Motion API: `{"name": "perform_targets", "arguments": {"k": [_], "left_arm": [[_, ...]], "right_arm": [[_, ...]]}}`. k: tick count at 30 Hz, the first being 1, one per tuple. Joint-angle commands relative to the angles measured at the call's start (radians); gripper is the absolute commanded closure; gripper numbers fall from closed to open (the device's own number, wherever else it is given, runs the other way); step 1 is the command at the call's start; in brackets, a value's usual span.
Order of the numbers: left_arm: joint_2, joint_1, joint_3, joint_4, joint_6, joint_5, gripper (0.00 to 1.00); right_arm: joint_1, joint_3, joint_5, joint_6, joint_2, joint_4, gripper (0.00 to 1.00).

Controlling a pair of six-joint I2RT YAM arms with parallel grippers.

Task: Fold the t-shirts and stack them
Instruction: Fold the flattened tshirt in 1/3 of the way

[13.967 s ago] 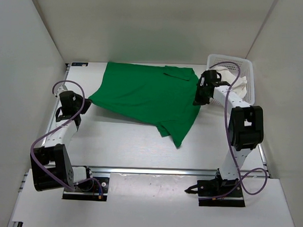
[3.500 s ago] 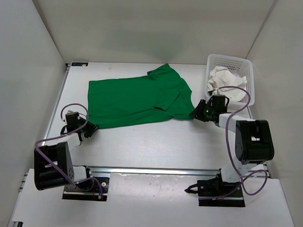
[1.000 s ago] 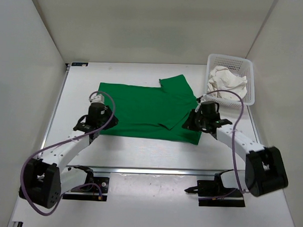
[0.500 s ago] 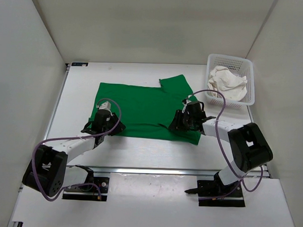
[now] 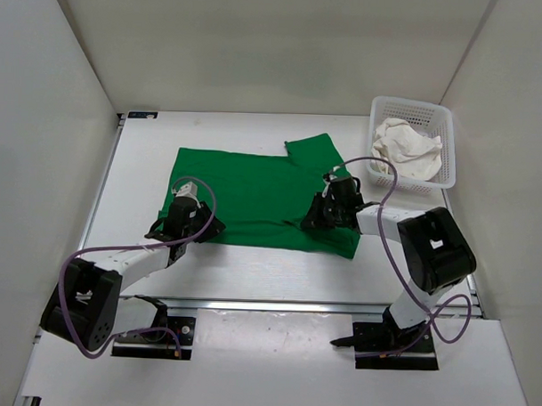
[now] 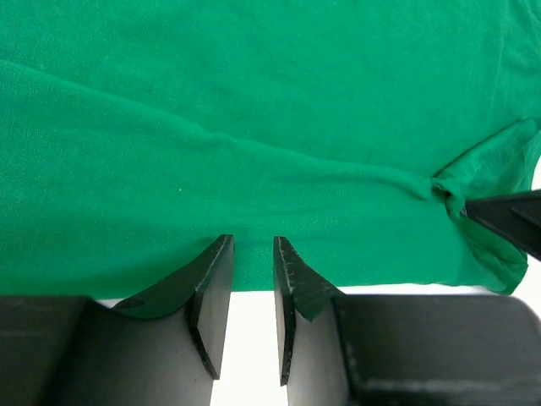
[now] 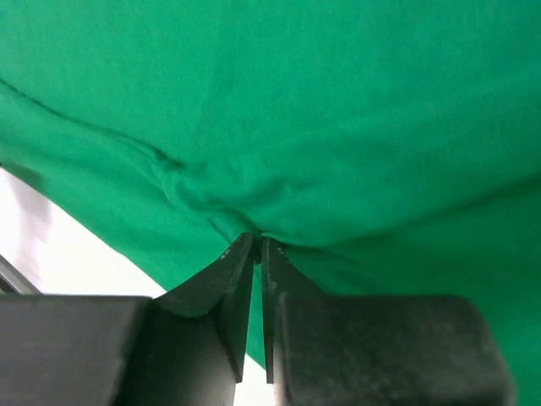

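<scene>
Counter (image 5: 139, 163), left to right. My left hand (image 5: 203, 226) is low at the near-left corner of the green t-shirt (image 5: 254, 185), which lies spread flat mid-counter with its long side running left-right. In the wrist view the fingers (image 6: 211, 279) are a little apart, with the tips over the near hem and bare counter showing in the gap. Nothing clamped that I can see.

A long crease runs across the cloth toward my right hand (image 5: 319, 218), which is down on the shirt's near-right part. Its fingers (image 7: 232, 288) are almost together, and the tips are nipping a puckered ridge of green cloth. The shirt's right side is doubled over itself there, layers overlapping.

The basket (image 5: 412, 104), white mesh, stands at the far-right corner of the counter, near the shirt's right edge but not touching it. The off-white t-shirt (image 5: 402, 150) is crumpled inside it.
</scene>
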Motion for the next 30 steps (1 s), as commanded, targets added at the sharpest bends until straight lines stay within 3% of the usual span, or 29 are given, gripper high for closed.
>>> {"name": "perform_targets", "arguments": {"k": [1, 9, 13, 16, 18, 24, 30], "left_arm": [[0.001, 0.004, -0.014, 0.029, -0.010, 0.016, 0.64], [-0.006, 0.013, -0.005, 0.020, -0.013, 0.018, 0.64], [-0.020, 0.011, -0.006, 0.003, -0.019, 0.012, 0.64], [-0.034, 0.018, -0.006, 0.007, -0.024, 0.016, 0.64], [-0.026, 0.019, -0.005, 0.010, -0.027, 0.009, 0.63], [0.015, -0.007, 0.046, 0.016, -0.036, -0.007, 0.64], [0.122, -0.025, 0.064, 0.038, -0.055, 0.004, 0.67]], "right_arm": [[0.000, 0.091, 0.017, -0.006, 0.041, 0.018, 0.94], [-0.004, 0.514, 0.022, -0.038, 0.256, -0.111, 1.00], [0.010, 0.617, 0.034, -0.063, 0.296, -0.187, 0.76], [0.034, 0.564, 0.080, -0.093, 0.240, -0.187, 0.70], [0.046, 0.460, 0.091, -0.090, 0.163, -0.163, 0.71], [0.089, 0.125, 0.056, -0.067, -0.033, -0.016, 0.96], [0.145, 0.062, 0.091, -0.116, -0.024, -0.057, 0.99]]}}
